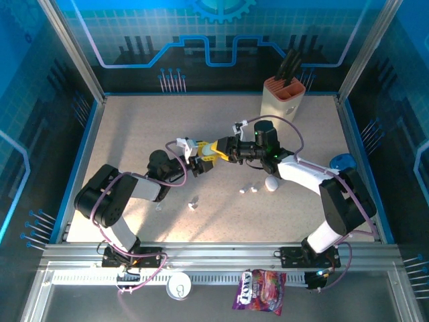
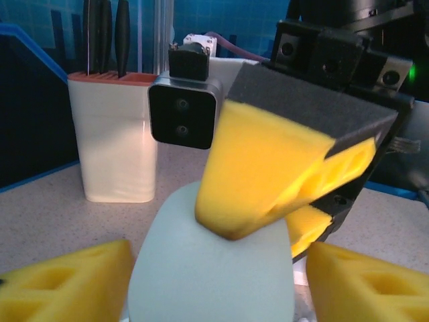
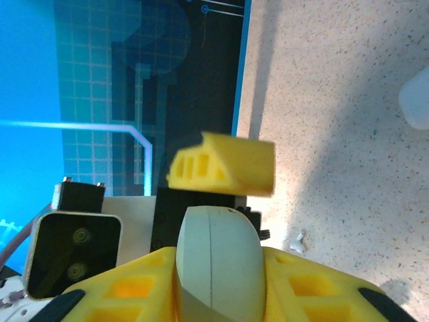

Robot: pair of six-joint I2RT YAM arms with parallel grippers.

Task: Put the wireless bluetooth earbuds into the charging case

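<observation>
A pale blue-green oval charging case sits closed between the yellow foam pads of my right gripper, which is shut on it above the middle of the table. My left gripper faces it, jaws spread to either side of the case, a gap showing on the right side. From above, both grippers meet: left, right. Tiny white earbuds lie on the table: two in front of the right arm, one nearer the left arm, one below the held case.
A second, white oval case lies by the right forearm. A knife block stands at the back right. A blue object sits at the right edge. A snack packet and a white disc lie below the rail.
</observation>
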